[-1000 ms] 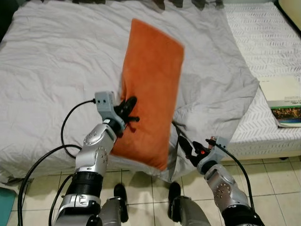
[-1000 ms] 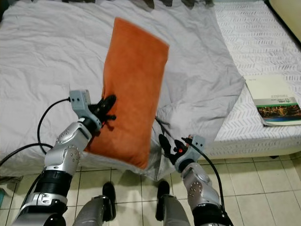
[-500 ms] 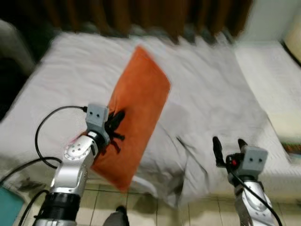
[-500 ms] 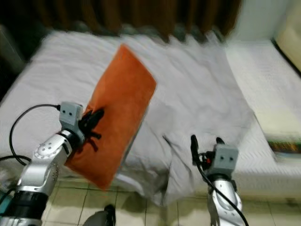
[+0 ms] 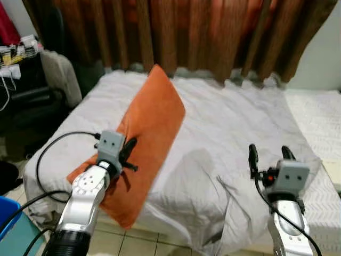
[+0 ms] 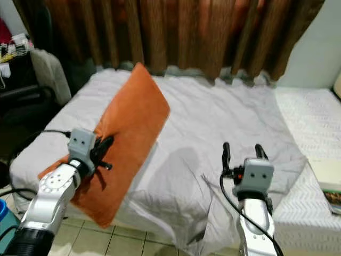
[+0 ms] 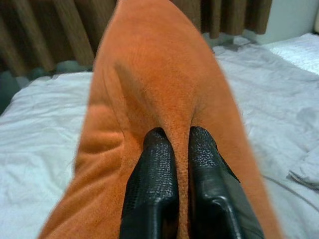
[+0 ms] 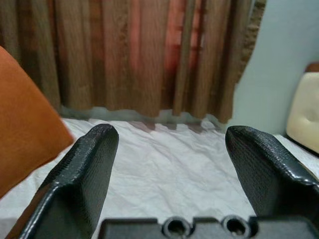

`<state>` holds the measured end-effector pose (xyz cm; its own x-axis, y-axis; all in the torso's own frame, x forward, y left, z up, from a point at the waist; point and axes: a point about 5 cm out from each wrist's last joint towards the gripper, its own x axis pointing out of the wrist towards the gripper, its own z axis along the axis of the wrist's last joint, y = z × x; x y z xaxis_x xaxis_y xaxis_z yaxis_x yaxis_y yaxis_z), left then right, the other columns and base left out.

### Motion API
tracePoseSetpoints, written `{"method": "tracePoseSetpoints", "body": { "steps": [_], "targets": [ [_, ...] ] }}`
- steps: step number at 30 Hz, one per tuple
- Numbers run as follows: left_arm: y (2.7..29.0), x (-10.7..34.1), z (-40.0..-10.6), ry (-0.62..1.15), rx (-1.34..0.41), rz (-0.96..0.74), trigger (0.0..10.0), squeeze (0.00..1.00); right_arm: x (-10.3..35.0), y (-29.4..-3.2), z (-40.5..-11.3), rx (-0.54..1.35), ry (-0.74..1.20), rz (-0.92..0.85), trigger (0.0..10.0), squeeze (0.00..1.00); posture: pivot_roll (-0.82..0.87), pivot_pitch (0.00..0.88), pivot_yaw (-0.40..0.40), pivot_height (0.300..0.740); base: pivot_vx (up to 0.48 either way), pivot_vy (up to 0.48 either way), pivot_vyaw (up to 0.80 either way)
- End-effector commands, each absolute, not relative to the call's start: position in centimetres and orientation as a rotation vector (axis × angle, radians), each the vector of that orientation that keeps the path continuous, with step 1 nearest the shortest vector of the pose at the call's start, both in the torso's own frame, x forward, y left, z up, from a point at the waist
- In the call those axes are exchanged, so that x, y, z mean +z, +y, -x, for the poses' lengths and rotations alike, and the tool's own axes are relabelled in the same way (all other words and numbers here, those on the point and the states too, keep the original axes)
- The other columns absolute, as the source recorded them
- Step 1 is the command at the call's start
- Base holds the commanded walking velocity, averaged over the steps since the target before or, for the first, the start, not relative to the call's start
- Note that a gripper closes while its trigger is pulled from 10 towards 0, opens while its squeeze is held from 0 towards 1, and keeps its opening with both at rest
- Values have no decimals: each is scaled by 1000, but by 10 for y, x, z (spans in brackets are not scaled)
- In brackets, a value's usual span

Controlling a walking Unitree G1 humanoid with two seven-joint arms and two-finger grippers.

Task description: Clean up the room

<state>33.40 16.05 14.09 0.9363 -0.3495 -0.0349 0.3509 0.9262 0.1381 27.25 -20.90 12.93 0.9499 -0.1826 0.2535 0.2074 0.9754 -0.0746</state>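
Note:
An orange pillow [image 5: 148,140] is held tilted above the near left part of the bed [image 5: 224,133], which is covered by a rumpled grey sheet. My left gripper [image 5: 127,156] is shut on the pillow's edge; in the left wrist view both black fingers [image 7: 152,189] pinch a fold of the orange fabric [image 7: 149,84]. My right gripper [image 5: 268,156] is raised over the bed's near right corner, open and holding nothing, its fingers [image 8: 79,169] spread wide.
Brown curtains [image 5: 176,32] hang behind the bed. A dark chair with clothes [image 5: 53,80] and a cluttered shelf stand at the left. A blue bin [image 5: 8,224] sits on the floor at lower left. A second white mattress [image 6: 314,122] with a book [image 6: 330,186] lies to the right.
The camera has tilted up, so curtains and room now show. My left gripper still holds the pillow, now lower in the view. The right arm has risen, fingers pointing forward.

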Motion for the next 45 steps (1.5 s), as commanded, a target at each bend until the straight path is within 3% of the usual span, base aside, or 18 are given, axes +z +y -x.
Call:
{"method": "tracePoseSetpoints", "body": {
  "steps": [1, 7, 12, 22, 26, 28, 31, 34, 37, 38, 40, 42, 43, 44, 45],
  "targets": [
    [154, 166, -342, -126, -378, -153, 10000, 0, 122, -211, -275, -199, -213, 109, 10000, 0, -9, 0, 1, 740, 330, 0, 0],
    [154, 158, -357, -90, -346, -134, 10000, 0, 113, -202, -284, -121, -166, 101, 10000, 0, -39, 0, 8, 740, 384, -223, 0],
    [146, 146, -352, -79, -391, -134, 10000, 0, 103, -192, -284, -59, -131, 86, 10000, 0, -41, 0, 5, 740, 406, -252, -156],
    [164, 133, -356, -43, -280, -78, 10000, 0, 92, -178, -290, 91, -43, 13, 10000, 0, -52, 0, -34, 740, 416, -101, -155],
    [143, 110, -362, 82, -263, 63, 10000, 0, 78, -165, -297, 174, 85, -167, 10000, 0, -49, 170, -75, 740, 114, 0, 0],
    [123, 112, -373, 141, -249, 192, 10000, 0, 86, -151, -306, 236, 115, -203, 10000, 0, -111, 361, -94, 740, 0, 0, 0],
    [139, 96, -372, 207, -61, 500, 10000, 0, 80, -132, -324, 305, 213, -418, 10000, 0, -189, 577, -143, 740, 0, 0, 0],
    [154, 65, -356, 304, 37, 606, 10000, 0, 70, -115, -330, 322, 273, -510, 10000, 0, -192, 662, -165, 740, 0, 0, 0],
    [175, 60, -351, 312, 71, 521, 10000, 0, 78, -93, -335, 367, 263, -630, 10000, 0, -154, 689, -151, 740, 0, 0, 0],
    [190, 62, -350, 302, 72, 459, 10000, 0, 88, -74, -340, 411, 248, -744, 10000, 0, -126, 690, -141, 740, 0, 0, 0],
    [190, 62, -350, 302, 72, 459, 10000, 0, 88, -74, -340, 411, 248, -744, 10000, 0, -126, 690, -141, 740, 0, 0, 0],
    [199, 64, -349, 295, 65, 423, 10000, 0, 96, -58, -344, 459, 240, -829, 10000, 0, -114, 689, -138, 740, 0, 0, 0],
    [203, 66, -350, 285, 49, 398, 10000, 0, 104, -44, -346, 504, 234, -901, 10000, 388, -108, 688, -137, 740, 0, 0, 0],
    [203, 66, -350, 285, 49, 398, 10000, 0, 104, -44, -346, 504, 234, -901, 10000, 388, -108, 688, -137, 740, 0, 0, 0],
    [205, 68, -351, 278, 39, 381, 10000, 0, 107, -36, -346, 537, 234, -931, 10000, 1000, -102, 686, -139, 740, 0, 0, 0]
  ]
}}
